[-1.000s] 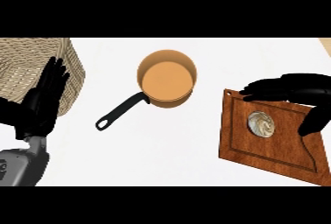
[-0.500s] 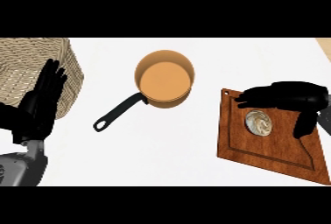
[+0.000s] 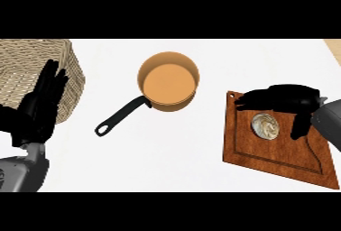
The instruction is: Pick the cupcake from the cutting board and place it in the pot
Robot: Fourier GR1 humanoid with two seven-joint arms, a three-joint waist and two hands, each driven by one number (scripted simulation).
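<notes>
The cupcake (image 3: pixel 267 126), a small round pale cake seen from above, sits on the wooden cutting board (image 3: pixel 266 153) at the right. My right hand (image 3: pixel 283 99) hovers over the board's far end, fingers curved down on the cupcake's far side and thumb (image 3: pixel 300 125) down its right side; the fingers do not close on it. The copper pot (image 3: pixel 168 81) with a black handle (image 3: pixel 121 116) stands at the centre back, with nothing inside. At the left edge my left hand (image 3: pixel 41 106) rests open, fingers up.
A woven wicker basket (image 3: pixel 40 56) stands at the back left, partly behind my left hand. The white counter (image 3: pixel 166 158) stretches between pot and board.
My right hand has moved left and down over the cutting board, coming to straddle the cupcake. The left hand has barely shifted.
</notes>
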